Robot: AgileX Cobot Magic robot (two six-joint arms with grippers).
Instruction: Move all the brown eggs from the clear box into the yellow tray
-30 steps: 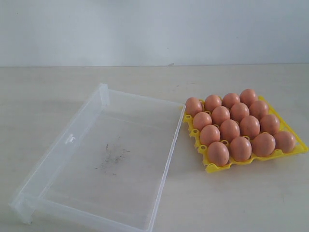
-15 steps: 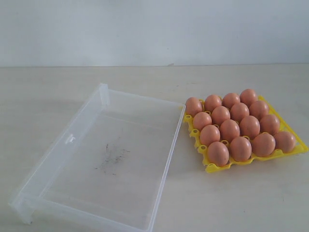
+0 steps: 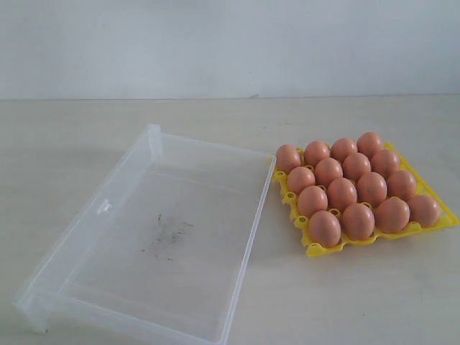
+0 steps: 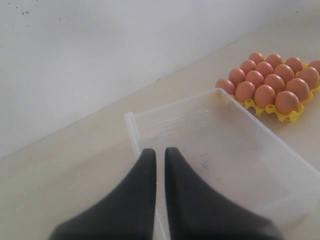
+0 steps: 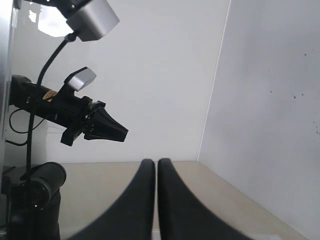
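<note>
Several brown eggs (image 3: 342, 192) fill the cups of the yellow tray (image 3: 315, 249), which stands on the table right of the clear box (image 3: 104, 208). The box holds no eggs; only dark scuff marks show on its floor. No arm appears in the exterior view. In the left wrist view my left gripper (image 4: 160, 152) hangs shut and empty above one edge of the clear box (image 4: 131, 120), with the brown eggs (image 4: 265, 95) on the yellow tray (image 4: 292, 115) beyond the box's far end. My right gripper (image 5: 157, 162) is shut and empty, aimed at a bare stretch of table by a wall corner.
A white wall runs along the back of the pale wooden table (image 3: 86, 129). In the right wrist view the other arm's black gripper (image 5: 100, 129) and a camera stand (image 5: 85, 20) rise at one side, near the table edge.
</note>
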